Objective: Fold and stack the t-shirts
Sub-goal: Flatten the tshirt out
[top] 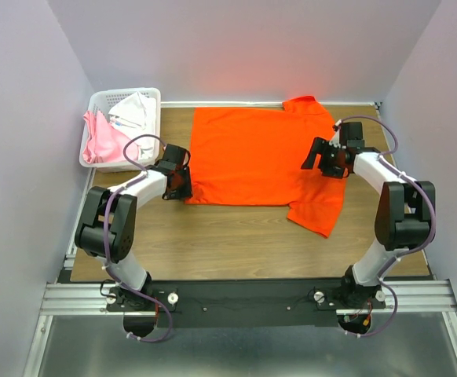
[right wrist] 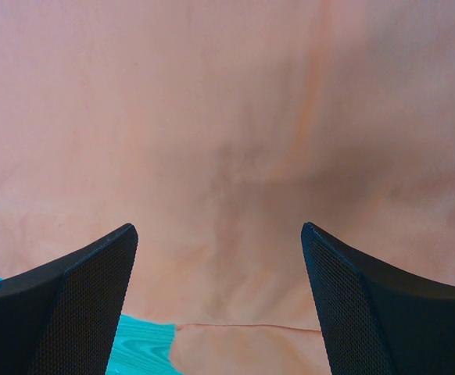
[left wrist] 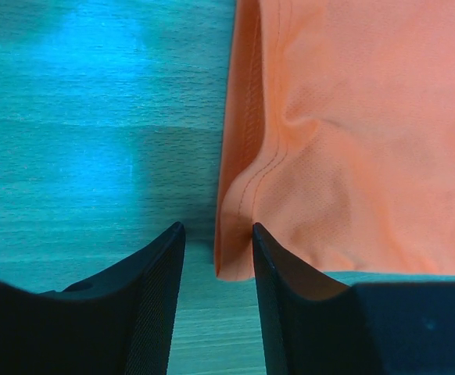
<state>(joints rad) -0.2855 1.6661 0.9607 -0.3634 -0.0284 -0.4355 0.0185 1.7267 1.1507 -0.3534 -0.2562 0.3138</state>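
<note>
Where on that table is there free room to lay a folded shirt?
The bare table strip between the orange t-shirt and the arm bases is free. The far half is crowded: the shirt covers it, with the basket at far left.

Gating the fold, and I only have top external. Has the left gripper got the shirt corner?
Observer: No. On left wrist, the left gripper is still closing. The corner of the shirt lies between its fingers, with bare table showing beside it.
Operator: Right side?
Observer: The right gripper is open wide over flat cloth, holding nothing.
Operator: Corner lying flat?
Observer: No, the hem puckers just ahead of the fingertips.
</note>
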